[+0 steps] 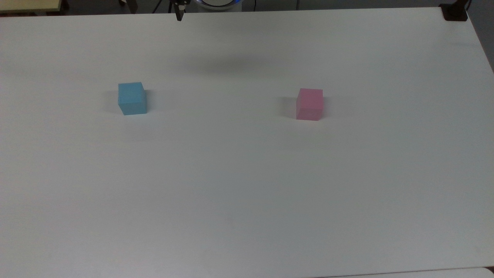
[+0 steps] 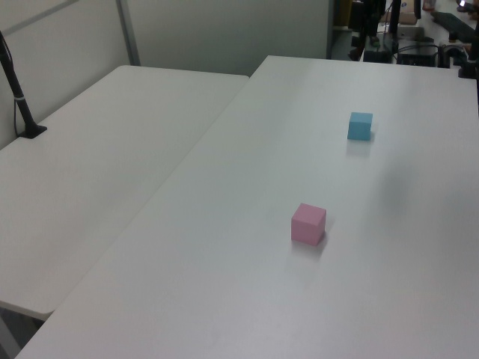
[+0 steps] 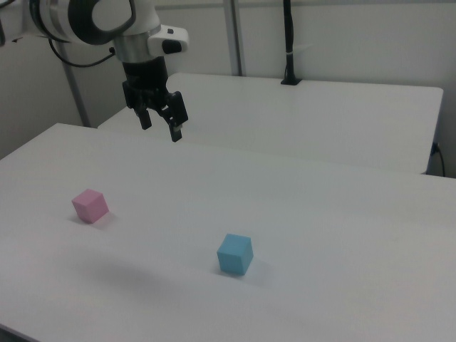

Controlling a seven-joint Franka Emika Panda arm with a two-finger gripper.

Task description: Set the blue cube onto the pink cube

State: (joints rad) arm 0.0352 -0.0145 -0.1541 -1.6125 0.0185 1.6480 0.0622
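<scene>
Arm (image 3: 92, 21): cut off by the right view's top-left edge. Table (image 1: 247, 193): cropped by the top view's left and bottom edges.

White table (image 1: 247, 185): blue cube (image 1: 132, 99), pink cube (image 1: 309, 104)

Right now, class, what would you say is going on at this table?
A robot arm's gripper hangs open, high above a white table, holding nothing. A blue cube and a pink cube sit well apart on the table, neither touched. The stacking has not begun: the blue cube is not yet picked up, and the pink cube's top is bare.
</scene>
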